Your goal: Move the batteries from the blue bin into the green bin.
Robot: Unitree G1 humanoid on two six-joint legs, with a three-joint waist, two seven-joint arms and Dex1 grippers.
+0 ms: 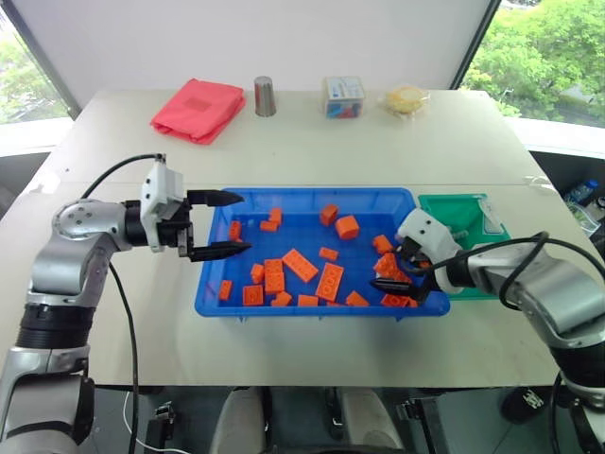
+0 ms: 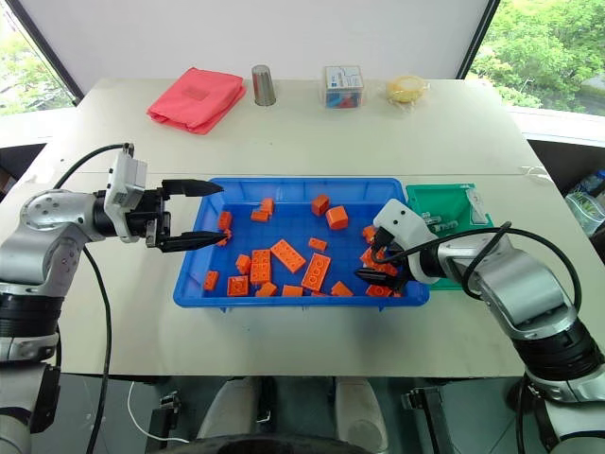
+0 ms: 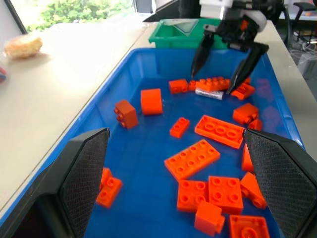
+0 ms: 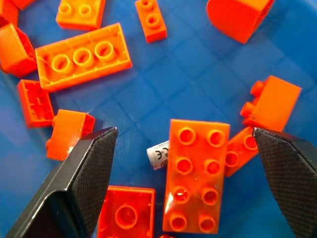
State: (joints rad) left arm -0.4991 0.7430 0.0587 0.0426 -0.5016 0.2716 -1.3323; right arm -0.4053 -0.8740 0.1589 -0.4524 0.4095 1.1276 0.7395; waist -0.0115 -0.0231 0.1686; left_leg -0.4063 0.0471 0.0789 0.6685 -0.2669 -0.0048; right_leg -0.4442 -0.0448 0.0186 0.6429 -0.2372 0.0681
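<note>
Because the one battery (image 4: 159,154) visible in the blue bin (image 1: 312,200) lies mostly tucked under an orange eight-stud brick (image 4: 196,174), with just one end poking out, the right gripper (image 1: 402,274) hanging directly above it, jaws spread wide and empty, is far nearer than the left gripper (image 1: 217,225), likewise open and empty at the tray's opposite end. Its long axis seems to run under the brick's width. Two or so batteries (image 2: 440,223) already sit in the green bin (image 2: 451,201); roughly twenty bricks litter the tray.

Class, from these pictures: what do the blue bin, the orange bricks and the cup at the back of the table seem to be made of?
Blue bin: probably moulded plastic, glossy, with a rolled rim. Orange bricks: likely hard plastic, smooth with studs and a slight sheen. Cup: apparently metal, dull grey with soft reflections.
</note>
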